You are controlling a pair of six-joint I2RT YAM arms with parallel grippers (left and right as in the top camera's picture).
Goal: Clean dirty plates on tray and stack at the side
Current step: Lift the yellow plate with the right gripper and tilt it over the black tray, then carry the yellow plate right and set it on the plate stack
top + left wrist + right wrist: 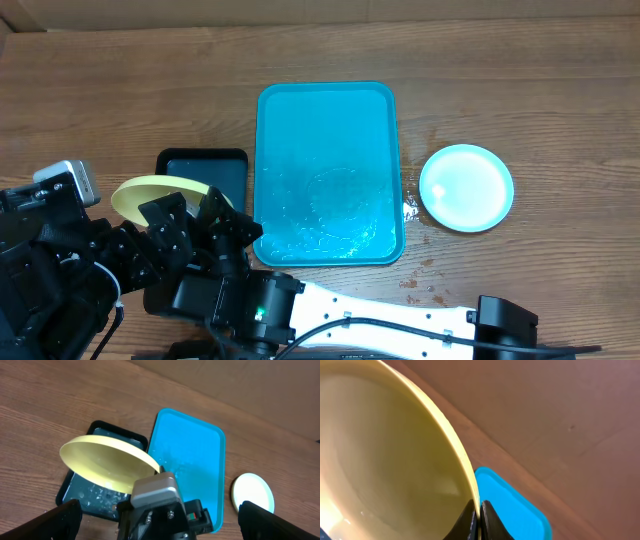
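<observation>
Lying wet at centre, the tray (325, 110) carries no plates; the black tray (225, 168) just left of it sits under the tilted yellow plate (150, 191), likely to catch drips, while the blue plate (466, 187) rests on the table (560, 90) right of the tray, seemingly starting the stack. The right gripper (479, 519) pinches the yellow plate's rim, and the left gripper (160, 507) hangs close by, fingers spread wide and empty. Bare table lies far of both trays and around the blue plate, but both grippers crowd the near-left corner, so the way right runs over the tray's raised rim.
</observation>
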